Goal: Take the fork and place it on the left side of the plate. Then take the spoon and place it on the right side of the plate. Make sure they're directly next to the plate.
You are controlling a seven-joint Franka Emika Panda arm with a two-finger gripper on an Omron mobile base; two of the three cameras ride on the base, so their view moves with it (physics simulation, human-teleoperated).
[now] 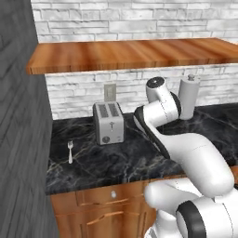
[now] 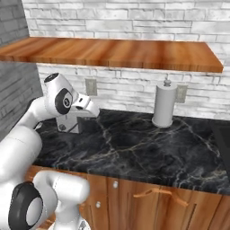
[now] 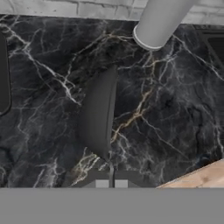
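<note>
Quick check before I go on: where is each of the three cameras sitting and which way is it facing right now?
Left base view: behind the arm's left, facing the counter, toaster and fork; arm lower right.
Right base view: behind its right, facing the paper towel roll; arm lower left.
Hand view: looks down at the counter; shut gripper at bottom.
Shared: all show the roll and black marble counter.

The arm [image 1: 195,158] was built of glossy white, rounded shells, fat as bent tubes, joined by dark grey to black rings at each joint. A round black-rimmed joint cap sat at about five o'clock in the left base view, another at about seven o'clock in the right base view. The hand [image 2: 83,107] was a boxy white block. The gripper [image 3: 111,178] ended in two small dark grey tips with pale square pads.
</note>
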